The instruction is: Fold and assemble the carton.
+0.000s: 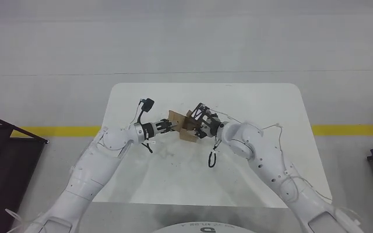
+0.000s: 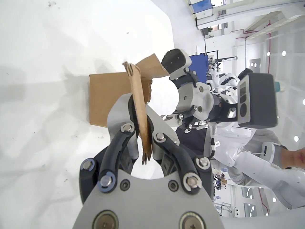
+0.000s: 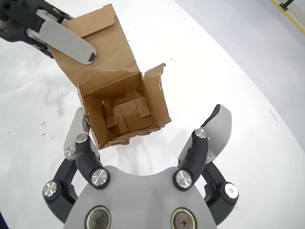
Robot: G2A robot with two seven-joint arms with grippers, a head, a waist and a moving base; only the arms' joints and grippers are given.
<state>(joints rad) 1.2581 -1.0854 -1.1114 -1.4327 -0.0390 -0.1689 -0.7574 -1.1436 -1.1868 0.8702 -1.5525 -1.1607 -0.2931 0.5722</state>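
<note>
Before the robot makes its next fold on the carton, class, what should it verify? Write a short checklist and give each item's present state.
1. Left gripper clamped on the lid flap: ok.
2. Right gripper open and facing the carton mouth: ok.
3. Bottom flaps folded in: ok; whether they are locked, cannot tell.
4. Side flap folded in: not ok, it splays outward.
5. Right gripper's fingers clear of the carton wall: cannot tell, one sits close beside it.
</note>
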